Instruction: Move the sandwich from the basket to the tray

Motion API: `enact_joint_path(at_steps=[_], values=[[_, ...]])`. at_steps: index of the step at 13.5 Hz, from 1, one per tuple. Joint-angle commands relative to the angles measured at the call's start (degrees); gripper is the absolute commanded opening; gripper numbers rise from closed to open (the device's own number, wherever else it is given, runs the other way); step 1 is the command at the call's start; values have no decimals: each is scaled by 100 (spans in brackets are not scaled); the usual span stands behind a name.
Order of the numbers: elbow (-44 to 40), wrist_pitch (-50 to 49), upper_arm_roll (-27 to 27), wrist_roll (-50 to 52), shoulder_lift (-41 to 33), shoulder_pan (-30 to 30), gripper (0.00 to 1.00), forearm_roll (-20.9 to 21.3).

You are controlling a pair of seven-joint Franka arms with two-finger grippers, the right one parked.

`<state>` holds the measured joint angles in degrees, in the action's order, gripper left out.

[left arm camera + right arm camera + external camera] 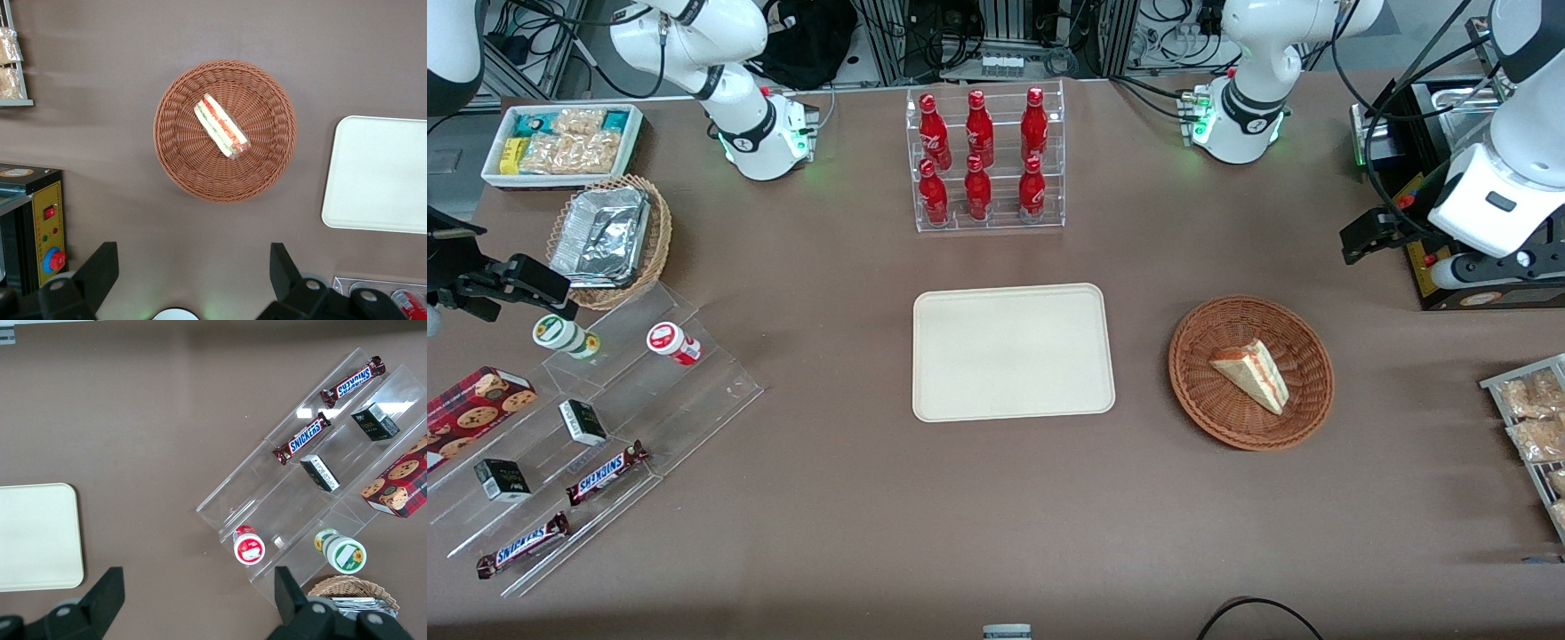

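Sandwich [222,125] (in basket [180,167]) clear of spread gripper [193,270] fingers [100,267].

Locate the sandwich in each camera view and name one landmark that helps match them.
Front view: the sandwich lies in the basket, beside the tray.
Left wrist view: sandwich in the basket, below the open tool.
Right wrist view: not in it.
Shared landmark: the cream tray, in all three.

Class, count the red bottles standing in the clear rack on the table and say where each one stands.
6. Three red bottles stand on the rack's upper step, three on the lower step, nearer the front camera. None looks hidden. The gripper hangs open toward the working arm's end.
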<state>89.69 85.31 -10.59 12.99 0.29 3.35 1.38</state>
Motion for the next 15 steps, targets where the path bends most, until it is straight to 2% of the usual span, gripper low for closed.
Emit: enact_joint_path(at_steps=[1, 4, 6, 8, 11, 15], values=[[-22, -181, -13, -86, -108, 17, 100, -16], [4, -182, -13, -77, -47, 8, 100, 46], [40, -112, -22, -60, 233, 17, 100, 283], [144, 124, -31, -33, 567, 17, 100, 283], [1327, 1685, -31, 194, 551, 8, 100, 292], [2761, 3830, -57, 2018, 516, -1, 100, 195]])
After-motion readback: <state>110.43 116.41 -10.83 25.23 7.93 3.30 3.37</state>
